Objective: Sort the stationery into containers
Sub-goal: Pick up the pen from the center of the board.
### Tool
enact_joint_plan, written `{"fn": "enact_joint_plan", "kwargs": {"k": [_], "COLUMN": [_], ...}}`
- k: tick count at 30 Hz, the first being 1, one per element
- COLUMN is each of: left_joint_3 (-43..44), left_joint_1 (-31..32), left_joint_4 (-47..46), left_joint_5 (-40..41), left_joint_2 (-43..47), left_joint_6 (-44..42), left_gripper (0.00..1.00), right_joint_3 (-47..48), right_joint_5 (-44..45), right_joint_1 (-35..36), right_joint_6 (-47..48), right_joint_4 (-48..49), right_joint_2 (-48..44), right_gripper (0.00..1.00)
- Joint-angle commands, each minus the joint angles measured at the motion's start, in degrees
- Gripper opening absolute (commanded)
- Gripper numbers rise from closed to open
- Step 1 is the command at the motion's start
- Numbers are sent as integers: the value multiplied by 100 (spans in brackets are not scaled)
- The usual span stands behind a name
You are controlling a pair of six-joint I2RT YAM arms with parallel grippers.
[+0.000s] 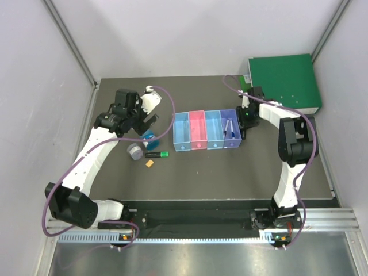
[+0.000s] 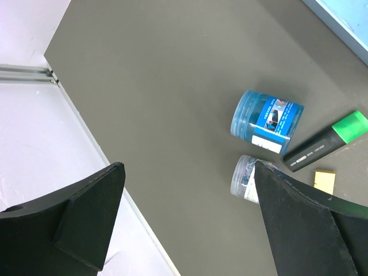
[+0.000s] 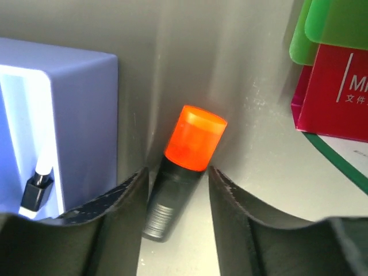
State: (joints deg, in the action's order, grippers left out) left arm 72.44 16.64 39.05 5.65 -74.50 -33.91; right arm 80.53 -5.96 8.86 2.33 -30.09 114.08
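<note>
My right gripper [image 3: 177, 169] is closing on the orange-capped black highlighter [image 3: 192, 141], low on the table just right of the purple bin [image 3: 86, 115]; in the top view it [image 1: 248, 119] is beside that bin [image 1: 231, 127]. A white pen with a black cap [image 3: 35, 187] lies in the purple bin. My left gripper [image 2: 188, 167] is open and empty, above the table behind the blue tin [image 2: 267, 121], grey tin [image 2: 244, 178], green-capped highlighter [image 2: 328, 144] and tiny orange block [image 2: 325, 181]. The light blue [image 1: 181, 131], pink [image 1: 198, 129] and second light blue [image 1: 214, 129] bins stand mid-table.
A large green binder [image 1: 284, 80] lies at the back right, close behind my right gripper; its edge and a red label show in the right wrist view [image 3: 328, 29]. Grey walls close the table on the left, back and right.
</note>
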Motion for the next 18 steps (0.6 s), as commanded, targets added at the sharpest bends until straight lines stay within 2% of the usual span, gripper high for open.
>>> {"fn": "enact_joint_plan", "kwargs": {"k": [1,3,6,7,9,18], "left_joint_3": [252,288,340,358,367,481], "left_joint_1": [-12,-12,-12,-12,-12,-12], "left_joint_4": [-196,-187,-169,-161,-152,-37], "left_joint_5": [41,33,24,15,15,24], "left_joint_2": [102,102,111,120,129,252], "left_joint_6": [-125,-133,-107,-107,-98,-81], "left_gripper": [99,99,99,99,99,99], "right_joint_3": [-161,-178,-196,-196,-213,-336], "right_joint_5": [472,499,482,490,525,411], "right_joint_1": [107,107,107,107,107,-7], "right_joint_6": [-66,-31,4,13,48,119], "right_joint_4": [161,170,152,152,108,-181], "right_joint_2": [114,141,141,132,62,-913], "right_gripper": [40,35,17,7,0,0]}}
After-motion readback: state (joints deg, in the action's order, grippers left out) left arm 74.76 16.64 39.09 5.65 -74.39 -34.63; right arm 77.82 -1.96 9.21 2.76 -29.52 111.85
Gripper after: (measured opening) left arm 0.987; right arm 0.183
